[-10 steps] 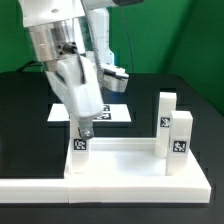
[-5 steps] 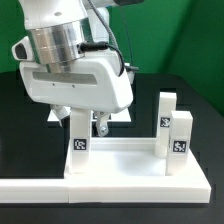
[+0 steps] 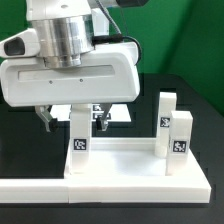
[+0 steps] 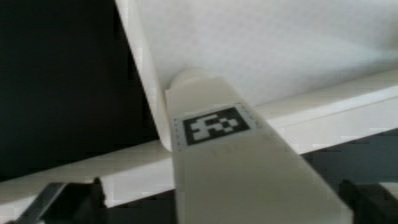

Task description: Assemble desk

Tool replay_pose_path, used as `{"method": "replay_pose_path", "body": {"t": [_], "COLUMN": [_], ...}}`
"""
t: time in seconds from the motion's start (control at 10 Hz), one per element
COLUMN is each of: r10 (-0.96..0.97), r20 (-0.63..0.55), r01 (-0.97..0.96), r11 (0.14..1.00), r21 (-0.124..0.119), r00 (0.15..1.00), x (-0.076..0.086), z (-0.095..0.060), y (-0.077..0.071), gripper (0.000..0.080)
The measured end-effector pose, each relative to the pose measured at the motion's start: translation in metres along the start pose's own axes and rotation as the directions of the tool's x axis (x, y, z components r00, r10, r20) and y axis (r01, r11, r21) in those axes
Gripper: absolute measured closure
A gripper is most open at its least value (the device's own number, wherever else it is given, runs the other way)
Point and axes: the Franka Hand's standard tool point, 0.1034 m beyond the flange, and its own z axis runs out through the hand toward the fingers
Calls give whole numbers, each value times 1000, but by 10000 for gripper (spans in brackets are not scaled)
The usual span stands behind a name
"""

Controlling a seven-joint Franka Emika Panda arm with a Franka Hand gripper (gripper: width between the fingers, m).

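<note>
Nearest lies the desk (image 3: pixel 135 165), inverted at centre with legs standing up; stiff, light plastic, probably slick. Just beyond, the gripper (image 3: pixel 72 121) hangs wide open astride the left leg (image 3: pixel 79 135), best pinched by its flat sides

Arm's big white wrist housing (image 3: pixel 68 82) blocks at most the top edge of the marker board (image 3: pixel 120 117) and the very top of the near-left leg (image 3: pixel 80 140) in the exterior view. Desk top (image 3: pixel 120 160) is partly hidden by the border bar. Wrist view: fingertips (image 4: pixel 45 203) blurred, cut by the frame edge; leg's free end is cropped.
</note>
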Motion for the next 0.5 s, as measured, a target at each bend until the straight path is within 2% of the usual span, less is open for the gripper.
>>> {"method": "replay_pose_path", "body": {"t": [0.1,0.3,0.5], "r10": [3,120,210], "r20": [0,1,0], "r01": [-3,-120,-210], "r11": [1000,993,978], "r21": [0,2,-1], "r00": [1000,993,978], "x": [0,0,0], "z": [0,0,0], "y": [0,0,3], "gripper": [162,508,505]}}
